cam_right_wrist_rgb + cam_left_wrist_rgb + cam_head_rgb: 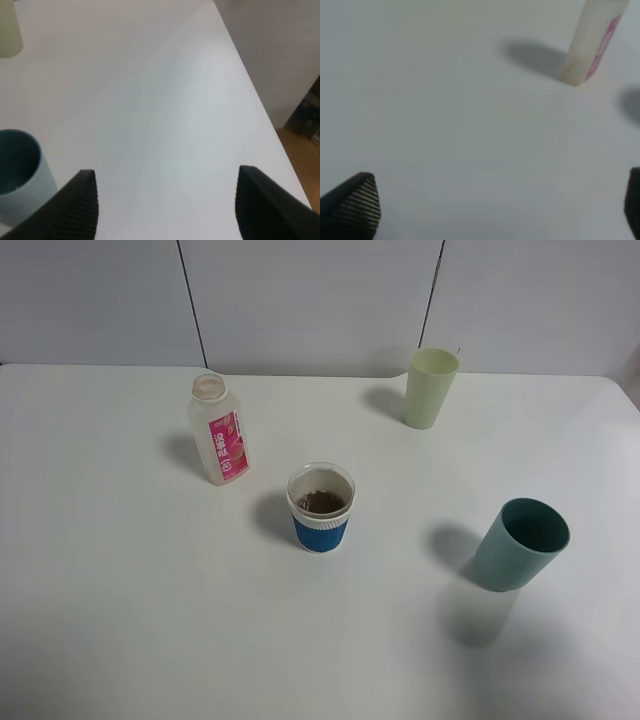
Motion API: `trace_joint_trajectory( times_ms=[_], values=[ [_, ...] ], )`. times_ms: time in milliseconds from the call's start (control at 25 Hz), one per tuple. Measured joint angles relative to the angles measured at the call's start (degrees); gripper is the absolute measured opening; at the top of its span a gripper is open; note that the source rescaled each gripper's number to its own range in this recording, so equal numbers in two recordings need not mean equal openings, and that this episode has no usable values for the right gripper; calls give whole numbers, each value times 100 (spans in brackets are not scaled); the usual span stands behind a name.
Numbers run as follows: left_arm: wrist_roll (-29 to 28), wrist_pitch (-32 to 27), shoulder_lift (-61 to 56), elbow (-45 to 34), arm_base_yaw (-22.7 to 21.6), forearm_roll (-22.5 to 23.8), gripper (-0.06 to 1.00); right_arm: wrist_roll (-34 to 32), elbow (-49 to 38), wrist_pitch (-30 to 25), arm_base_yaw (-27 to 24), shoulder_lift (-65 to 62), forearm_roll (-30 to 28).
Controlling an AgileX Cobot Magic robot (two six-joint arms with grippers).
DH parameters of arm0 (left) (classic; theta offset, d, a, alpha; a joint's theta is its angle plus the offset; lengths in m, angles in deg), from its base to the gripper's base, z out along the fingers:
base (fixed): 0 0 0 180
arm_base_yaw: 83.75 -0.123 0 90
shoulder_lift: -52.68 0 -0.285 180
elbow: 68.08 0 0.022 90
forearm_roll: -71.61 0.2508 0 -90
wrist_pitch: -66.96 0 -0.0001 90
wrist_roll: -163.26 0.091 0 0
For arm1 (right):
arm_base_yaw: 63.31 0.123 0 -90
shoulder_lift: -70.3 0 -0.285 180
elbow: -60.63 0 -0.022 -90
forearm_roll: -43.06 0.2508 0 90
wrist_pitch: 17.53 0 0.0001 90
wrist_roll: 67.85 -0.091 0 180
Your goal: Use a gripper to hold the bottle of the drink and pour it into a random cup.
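Observation:
The bottle of the drink (pixel 218 430) stands upright on the white table, left of centre; it is translucent with a pink label. The cup (pixel 320 508), white with a blue sleeve, stands to its right with brown contents inside. Neither gripper shows in the exterior high view. In the left wrist view my left gripper (pixel 495 210) is open over bare table, nothing between its fingers (pixel 352 207), and the bottle (pixel 592 42) stands well ahead of it. My right gripper (pixel 167 207) is also open and empty, its fingers (pixel 75 207) wide apart.
A tall pale green cup (pixel 430 387) stands at the back right. A teal cup (pixel 520 544) stands at the right, beside the right gripper's finger (pixel 20 175). The table's right edge (pixel 250 90) runs close to that gripper.

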Motion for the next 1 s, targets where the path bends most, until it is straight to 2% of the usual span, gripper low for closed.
trace_joint_trajectory(
  times_ms=[1000],
  values=[
    [0, 0, 0, 0, 0, 0, 100, 0, 0, 0, 0, 0, 0]
  ],
)
